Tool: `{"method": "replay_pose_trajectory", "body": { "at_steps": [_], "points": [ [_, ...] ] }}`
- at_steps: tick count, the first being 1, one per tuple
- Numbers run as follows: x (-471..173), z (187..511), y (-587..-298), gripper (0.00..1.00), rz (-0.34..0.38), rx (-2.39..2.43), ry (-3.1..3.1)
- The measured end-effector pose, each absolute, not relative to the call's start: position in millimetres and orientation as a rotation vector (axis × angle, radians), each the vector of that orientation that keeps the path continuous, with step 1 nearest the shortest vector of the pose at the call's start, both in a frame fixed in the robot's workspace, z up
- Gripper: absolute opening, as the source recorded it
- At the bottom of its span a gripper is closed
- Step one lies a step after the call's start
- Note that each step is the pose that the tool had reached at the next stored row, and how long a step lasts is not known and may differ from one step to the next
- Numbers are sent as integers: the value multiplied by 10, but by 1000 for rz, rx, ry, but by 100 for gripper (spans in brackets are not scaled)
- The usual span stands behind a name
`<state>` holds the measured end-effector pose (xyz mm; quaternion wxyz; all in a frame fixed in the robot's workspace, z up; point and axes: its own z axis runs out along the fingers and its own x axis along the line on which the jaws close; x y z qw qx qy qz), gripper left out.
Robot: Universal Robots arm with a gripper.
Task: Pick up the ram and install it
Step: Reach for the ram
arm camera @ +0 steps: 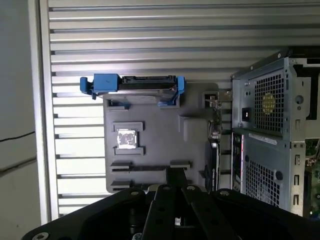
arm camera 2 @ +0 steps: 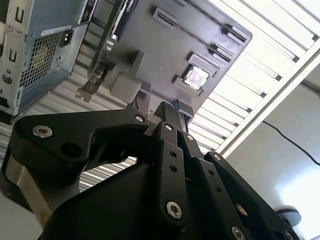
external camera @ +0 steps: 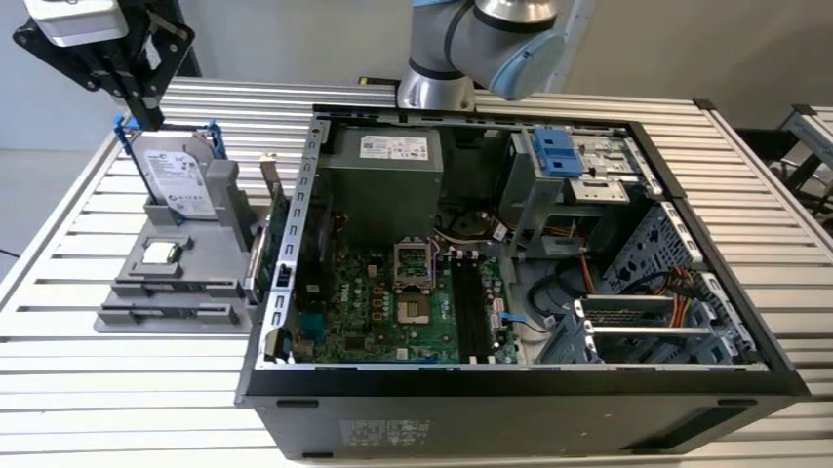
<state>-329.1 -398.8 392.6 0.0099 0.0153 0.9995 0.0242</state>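
My gripper [external camera: 140, 119] hangs high at the exterior view's left, over the back of a grey parts holder [external camera: 170, 285]. Its black fingers [arm camera 2: 169, 114] meet at the tips and look shut, with nothing visible between them. In the first wrist view the gripper [arm camera: 175, 176] sits over the holder's [arm camera: 160, 125] long narrow slots. The ram stands in these slots. On the motherboard, the long black memory slots [external camera: 471, 312] lie inside the open computer case [external camera: 677, 234].
A grey hard drive in a blue bracket [external camera: 176, 171] stands upright in the holder, right below the gripper. A small square chip [external camera: 159, 253] lies on the holder. An expansion card [external camera: 267, 239] stands between holder and case. The slatted metal table [external camera: 78, 390] runs all around.
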Motion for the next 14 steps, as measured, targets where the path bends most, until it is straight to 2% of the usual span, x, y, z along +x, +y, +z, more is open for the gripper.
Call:
{"method": "replay_pose_trajectory", "body": {
  "at_steps": [14],
  "points": [
    [-3471, 3926, -3988, 0, 76, -27, 3122]
  ]
}}
